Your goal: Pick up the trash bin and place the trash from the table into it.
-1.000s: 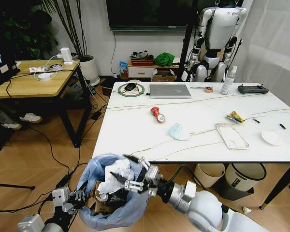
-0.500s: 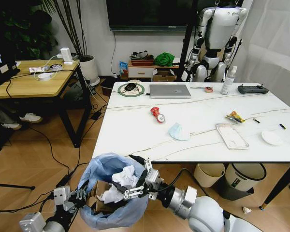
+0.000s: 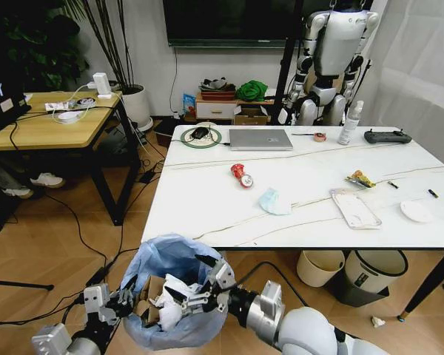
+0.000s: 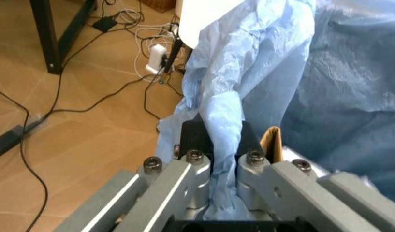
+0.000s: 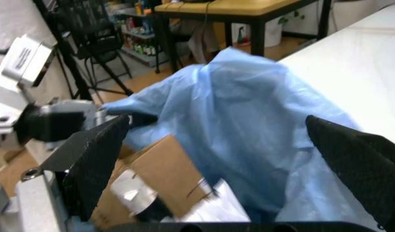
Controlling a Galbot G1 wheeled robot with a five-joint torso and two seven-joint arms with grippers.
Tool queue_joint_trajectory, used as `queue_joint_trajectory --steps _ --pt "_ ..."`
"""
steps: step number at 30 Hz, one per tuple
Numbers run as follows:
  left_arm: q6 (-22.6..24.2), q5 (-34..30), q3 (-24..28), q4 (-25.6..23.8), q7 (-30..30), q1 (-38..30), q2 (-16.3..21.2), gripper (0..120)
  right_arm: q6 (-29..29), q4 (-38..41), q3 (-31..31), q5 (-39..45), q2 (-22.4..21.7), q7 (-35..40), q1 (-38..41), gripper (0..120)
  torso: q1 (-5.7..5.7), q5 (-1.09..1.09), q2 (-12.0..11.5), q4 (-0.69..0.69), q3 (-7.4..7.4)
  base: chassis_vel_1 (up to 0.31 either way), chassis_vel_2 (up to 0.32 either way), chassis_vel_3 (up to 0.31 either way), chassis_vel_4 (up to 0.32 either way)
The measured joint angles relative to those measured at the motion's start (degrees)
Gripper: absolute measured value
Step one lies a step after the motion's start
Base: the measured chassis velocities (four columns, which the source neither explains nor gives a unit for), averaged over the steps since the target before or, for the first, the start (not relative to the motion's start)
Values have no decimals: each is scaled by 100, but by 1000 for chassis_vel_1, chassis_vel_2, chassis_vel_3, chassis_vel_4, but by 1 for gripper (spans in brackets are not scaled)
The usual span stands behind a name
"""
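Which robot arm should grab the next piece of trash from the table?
Probably the right gripper: its fingers are open over the trash bin, while the left gripper is clamped on the bin's rim, holding it.

Left gripper (image 4: 224,166) fingers clamped, low — right gripper (image 3: 200,285) fingers spread

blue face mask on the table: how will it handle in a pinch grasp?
The face mask lies slumped and creased on the table, so it is probably floppy and will drape from the fingers. Thin fabric suggests it is light. Lying nearly flat, its edge may be hard to catch.
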Motion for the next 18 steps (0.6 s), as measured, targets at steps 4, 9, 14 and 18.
queue_joint_trajectory --steps 4,9,14,18 --pt "0 0 2 5 4 2 -7 0 156 4 159 -9 20 1 56 100 0 0 0 0 0 0 0 0 0" --pt "0 -1 -8 21 5 -2 -15 0 528 79 349 -6 59 -30 55 100 0 0 0 -1 0 0 0 0 0" --pt "0 14 -2 21 9 -1 -64 0 165 -99 1143 101 415 291 228 100 0 0 0 0 0 0 0 0 0" --pt "0 34 0 21 15 13 -93 0 -378 -494 1865 203 652 641 408 100 0 1 0 0 0 0 0 0 0"
